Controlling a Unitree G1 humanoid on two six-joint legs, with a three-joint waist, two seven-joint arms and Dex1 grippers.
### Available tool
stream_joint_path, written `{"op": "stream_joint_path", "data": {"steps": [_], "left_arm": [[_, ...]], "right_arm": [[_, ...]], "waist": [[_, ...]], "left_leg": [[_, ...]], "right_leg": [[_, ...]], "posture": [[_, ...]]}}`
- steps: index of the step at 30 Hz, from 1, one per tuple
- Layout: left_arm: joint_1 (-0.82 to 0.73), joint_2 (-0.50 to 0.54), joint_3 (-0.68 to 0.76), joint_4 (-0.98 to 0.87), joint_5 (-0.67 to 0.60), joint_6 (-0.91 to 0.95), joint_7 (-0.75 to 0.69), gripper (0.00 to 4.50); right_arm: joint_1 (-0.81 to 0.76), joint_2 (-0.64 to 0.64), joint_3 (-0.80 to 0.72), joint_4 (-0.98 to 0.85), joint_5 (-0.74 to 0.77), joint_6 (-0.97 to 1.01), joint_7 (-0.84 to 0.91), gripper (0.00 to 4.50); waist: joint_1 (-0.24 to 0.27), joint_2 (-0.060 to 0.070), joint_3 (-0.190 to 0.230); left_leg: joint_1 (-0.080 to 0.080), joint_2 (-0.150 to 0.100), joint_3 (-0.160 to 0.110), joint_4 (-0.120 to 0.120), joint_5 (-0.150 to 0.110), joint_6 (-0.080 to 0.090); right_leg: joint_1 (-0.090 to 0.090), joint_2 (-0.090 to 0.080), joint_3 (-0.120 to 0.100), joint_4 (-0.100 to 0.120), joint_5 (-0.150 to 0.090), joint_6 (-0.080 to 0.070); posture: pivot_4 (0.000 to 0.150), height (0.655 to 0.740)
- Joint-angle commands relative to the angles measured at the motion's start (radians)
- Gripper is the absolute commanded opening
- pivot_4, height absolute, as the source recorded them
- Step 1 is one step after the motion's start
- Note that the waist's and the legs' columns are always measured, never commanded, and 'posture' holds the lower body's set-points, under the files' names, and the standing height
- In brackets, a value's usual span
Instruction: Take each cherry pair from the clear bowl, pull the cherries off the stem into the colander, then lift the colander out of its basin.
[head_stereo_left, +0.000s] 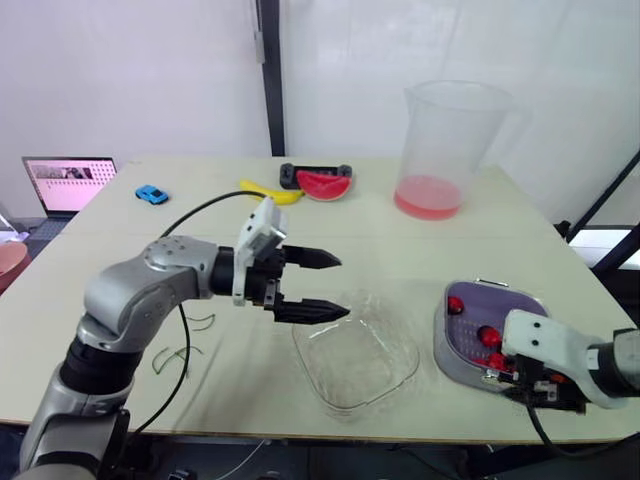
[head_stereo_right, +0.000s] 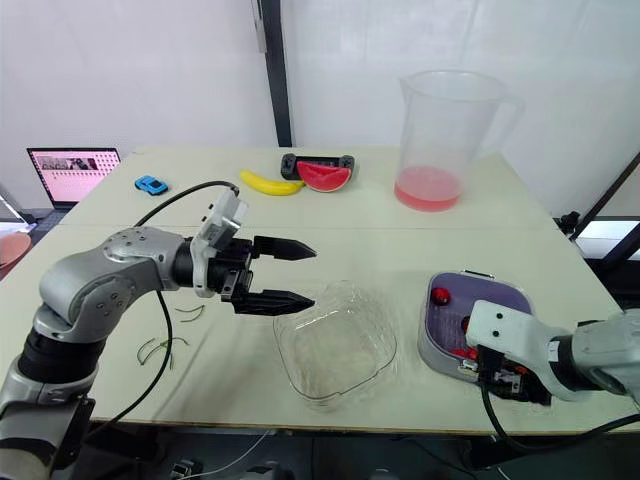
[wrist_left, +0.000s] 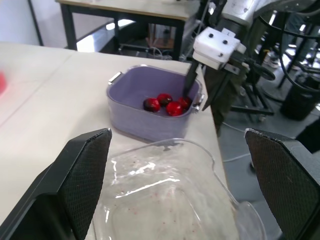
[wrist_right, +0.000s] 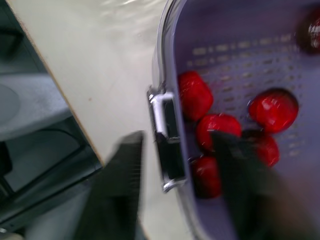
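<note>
**Left end effector over the bowl, right end effector at the colander rim**

The tabletop (head_stereo_left: 400, 245) carries the bowl (head_stereo_left: 400, 372) at near centre. In the left wrist view its floor shows faint red specks. The left end effector (head_stereo_left: 344, 287) hovers well above the bowl's left side, fingers spread wide, one above the other, with nothing between them.

The colander (head_stereo_left: 510, 298) sits in its basin (head_stereo_left: 448, 360) at the near right, just beside the bowl but apart from it. Several cherries (wrist_right: 272, 107) lie loose on its perforated floor, most of them gathered toward the near side.

The right end effector (wrist_right: 172, 145) is at the colander's near-right edge. Its fingers are parted and straddle the wall at the metal handle (wrist_right: 162, 107), one finger outside and one inside among the cherries. The wrist view is blurred here, so contact with the handle cannot be confirmed.

Left of the bowl, thin green loops (head_stereo_left: 170, 355) lie on the tabletop; they look like stems.

Across the far side stand:
- a jug (head_stereo_left: 445, 120) with pink liquid in its base, at the far right;
- a watermelon slice (head_stereo_left: 323, 184) and a banana (head_stereo_left: 270, 192), at the far centre;
- a toy car (head_stereo_left: 151, 194), to the left.

A laptop (head_stereo_left: 68, 183) is beyond the far-left edge.
</note>
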Motion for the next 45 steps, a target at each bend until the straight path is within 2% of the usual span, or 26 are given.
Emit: {"op": "stream_joint_path", "data": {"steps": [1, 12, 19, 20, 23, 38, 45], "left_arm": [[0.007, -0.001, 0.017, -0.027, 0.006, -0.027, 0.01, 4.5], [0.036, -0.011, 0.003, -0.051, 0.025, -0.033, 0.041, 4.5], [0.041, -0.009, 0.002, -0.055, 0.03, -0.035, 0.044, 4.5], [0.043, -0.007, 0.001, -0.056, 0.031, -0.036, 0.042, 4.5], [0.043, -0.005, 0.0, -0.055, 0.034, -0.037, 0.039, 4.5], [0.028, -0.024, -0.026, -0.027, 0.063, -0.063, 0.022, 4.5], [-0.029, -0.054, -0.058, 0.037, 0.089, -0.083, -0.014, 4.5]], "right_arm": [[-0.071, -0.044, 0.038, 0.041, -0.012, -0.049, 0.044, 1.69], [-0.206, -0.084, 0.19, 0.085, -0.018, -0.067, 0.109, 1.69], [-0.228, -0.078, 0.239, 0.086, -0.045, -0.064, 0.112, 1.69], [-0.231, -0.076, 0.24, 0.086, -0.047, -0.063, 0.111, 1.21], [-0.239, -0.078, 0.239, 0.089, -0.055, -0.063, 0.113, 0.17], [-0.222, -0.063, 0.162, 0.052, -0.046, -0.013, 0.127, 0.21], [-0.17, -0.055, 0.038, 0.023, -0.079, -0.015, 0.188, 0.21]], "waist": [[0.0, 0.0, 0.0], [0.0, 0.0, 0.0], [0.0, 0.001, 0.0], [0.0, 0.001, 0.0], [0.0, 0.001, 0.0], [0.0, 0.001, 0.0], [0.002, 0.001, 0.0]], "left_leg": [[0.0, 0.0, 0.0, 0.0, 0.0, 0.0], [0.0, 0.0, -0.001, 0.0, 0.0, 0.0], [0.0, 0.0, -0.001, 0.0, 0.0, 0.0], [0.0, 0.0, -0.001, 0.0, 0.0, 0.0], [0.0, 0.0, -0.001, 0.0, 0.0, 0.0], [0.0, 0.0, -0.001, 0.0, 0.0, 0.0], [0.0, 0.0, 0.0, 0.0, 0.0, 0.0]], "right_leg": [[0.0, 0.0, 0.0, 0.0, 0.0, 0.0], [-0.001, 0.0, 0.0, 0.0, 0.0, 0.0], [-0.001, 0.0, 0.0, 0.0, 0.0, 0.0], [-0.001, 0.0, 0.0, 0.0, 0.0, 0.0], [-0.001, 0.0, 0.0, 0.0, 0.0, 0.0], [-0.001, 0.0, 0.001, 0.0, 0.0, 0.0], [-0.001, 0.0, 0.0, 0.0, 0.0, 0.0]], "posture": [[0.15, 0.74], [0.15, 0.74], [0.15, 0.74], [0.15, 0.74], [0.15, 0.74], [0.15, 0.74], [0.15, 0.74]]}}
